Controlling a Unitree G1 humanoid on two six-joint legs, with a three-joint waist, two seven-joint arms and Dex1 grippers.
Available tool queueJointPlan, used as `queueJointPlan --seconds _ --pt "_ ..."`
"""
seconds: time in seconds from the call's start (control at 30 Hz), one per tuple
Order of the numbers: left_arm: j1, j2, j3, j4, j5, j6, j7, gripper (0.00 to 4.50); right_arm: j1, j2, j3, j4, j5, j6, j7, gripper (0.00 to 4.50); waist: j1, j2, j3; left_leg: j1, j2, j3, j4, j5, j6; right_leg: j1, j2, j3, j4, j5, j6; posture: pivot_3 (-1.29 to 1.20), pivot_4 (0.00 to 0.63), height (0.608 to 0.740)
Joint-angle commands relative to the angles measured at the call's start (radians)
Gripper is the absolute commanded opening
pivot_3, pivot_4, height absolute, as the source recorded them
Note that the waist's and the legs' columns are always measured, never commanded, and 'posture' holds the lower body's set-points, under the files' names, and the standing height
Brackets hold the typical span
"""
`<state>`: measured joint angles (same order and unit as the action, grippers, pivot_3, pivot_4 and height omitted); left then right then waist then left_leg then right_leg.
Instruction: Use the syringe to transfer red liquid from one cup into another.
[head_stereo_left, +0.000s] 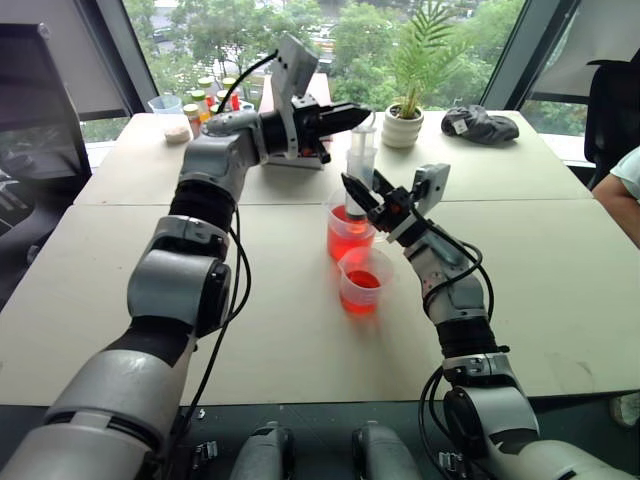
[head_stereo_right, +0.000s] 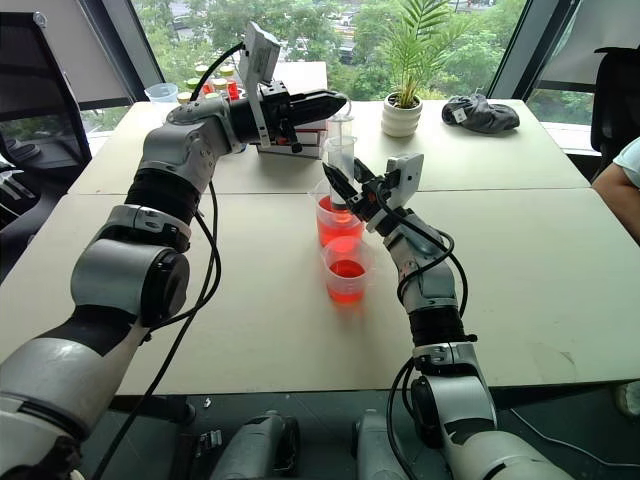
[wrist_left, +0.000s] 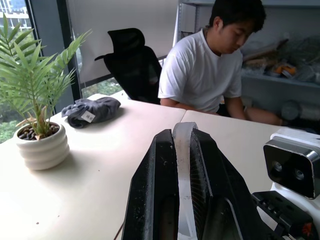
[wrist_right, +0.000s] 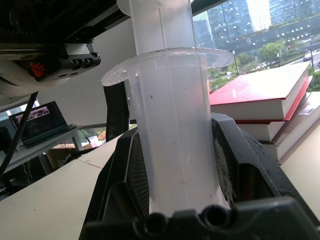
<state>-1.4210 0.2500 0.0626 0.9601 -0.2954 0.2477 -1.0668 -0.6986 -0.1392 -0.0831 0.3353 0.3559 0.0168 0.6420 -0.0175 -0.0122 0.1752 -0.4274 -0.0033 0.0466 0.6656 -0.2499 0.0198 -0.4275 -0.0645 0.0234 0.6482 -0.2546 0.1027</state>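
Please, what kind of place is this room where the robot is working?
Probably an office or a lab workspace in a tall building. Pale tables stand by large windows over trees, a black office chair stands by the glass, a person sits at the table, and shelves hold equipment.

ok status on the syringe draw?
Right gripper shut on syringe barrel, upright in taller cup. Left gripper shut on plunger top. Smaller cup already holds red liquid. Nothing obstructing.

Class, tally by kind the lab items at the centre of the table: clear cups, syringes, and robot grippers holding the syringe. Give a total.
Clear cups: 2 (taller cup, shorter cup)
Syringes: 1 (syringe)
Grippers: 2 (left gripper, right gripper)
Total: 5
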Motion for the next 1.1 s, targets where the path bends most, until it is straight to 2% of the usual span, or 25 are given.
queueJointPlan --seconds 0.03,0.07,0.17,0.37,0.4,0.7,0.9,1.1 --pt "-0.075 0.031 0.068 -0.083 -0.038 -0.042 0.042 0.04 -0.008 -0.002 0.038 -0.029 -0.006 0.01 0.039 1.4 0.0 0.0 0.0 0.0 0.0 0.0 0.0 0.0 0.0 0.0 0.0 0.0 0.0 0.0 0.0 0.0 0.15 0.74" --pt "-0.07 0.03 0.067 -0.088 -0.04 -0.036 0.036 0.04 -0.013 -0.004 0.034 -0.032 -0.004 0.01 0.038 1.4 0.0 0.0 0.0 0.0 0.0 0.0 0.0 0.0 0.0 0.0 0.0 0.0 0.0 0.0 0.0 0.0 0.15 0.74" --pt "-0.046 0.027 0.063 -0.121 -0.048 -0.011 0.017 1.25 -0.043 -0.014 0.016 -0.043 0.005 0.012 0.026 1.4 0.0 0.0 0.0 0.0 0.0 0.0 0.0 0.0 0.0 0.0 0.0 0.0 0.0 0.0 0.0 0.0 0.15 0.74" --pt "0.011 0.04 0.064 -0.22 -0.069 0.047 -0.009 4.36 -0.104 -0.03 -0.031 -0.033 0.026 0.015 -0.001 1.4 0.0 0.0 0.0 0.0 0.0 0.0 0.0 0.0 0.0 0.0 0.0 0.0 0.0 0.0 0.0 0.0 0.15 0.74" --pt "0.023 0.046 0.063 -0.238 -0.073 0.053 -0.012 4.47 -0.111 -0.033 -0.035 -0.028 0.026 0.013 -0.003 1.4 -0.001 0.0 0.0 0.0 0.0 0.0 0.0 0.0 0.0 0.0 0.0 0.0 0.0 0.0 0.0 0.0 0.15 0.74" --pt "0.131 0.107 0.067 -0.405 -0.126 0.162 -0.035 4.47 -0.128 -0.05 -0.05 -0.085 0.039 0.031 -0.016 1.4 0.0 0.0 0.0 0.0 0.0 0.0 0.0 0.0 0.0 0.0 0.0 0.0 0.001 0.0 0.0 0.0 0.15 0.74" --pt "0.167 0.152 0.081 -0.436 -0.157 0.222 -0.023 4.47 -0.083 -0.114 -0.076 -0.406 0.176 0.258 -0.057 1.4 0.003 0.0 0.0 0.0 0.0 0.0 0.0 0.0 0.0 0.0 -0.001 0.0 0.001 0.0 0.0 0.0 0.15 0.74" --pt "0.201 0.175 0.07 -0.471 -0.176 0.279 -0.064 4.47 0.093 -0.173 -0.104 -0.697 0.379 0.507 -0.124 1.4 0.005 0.0 0.0 0.0 0.0 -0.001 0.0 0.0 0.0 0.0 -0.002 0.0 0.001 0.0 0.0 0.0 0.15 0.74"
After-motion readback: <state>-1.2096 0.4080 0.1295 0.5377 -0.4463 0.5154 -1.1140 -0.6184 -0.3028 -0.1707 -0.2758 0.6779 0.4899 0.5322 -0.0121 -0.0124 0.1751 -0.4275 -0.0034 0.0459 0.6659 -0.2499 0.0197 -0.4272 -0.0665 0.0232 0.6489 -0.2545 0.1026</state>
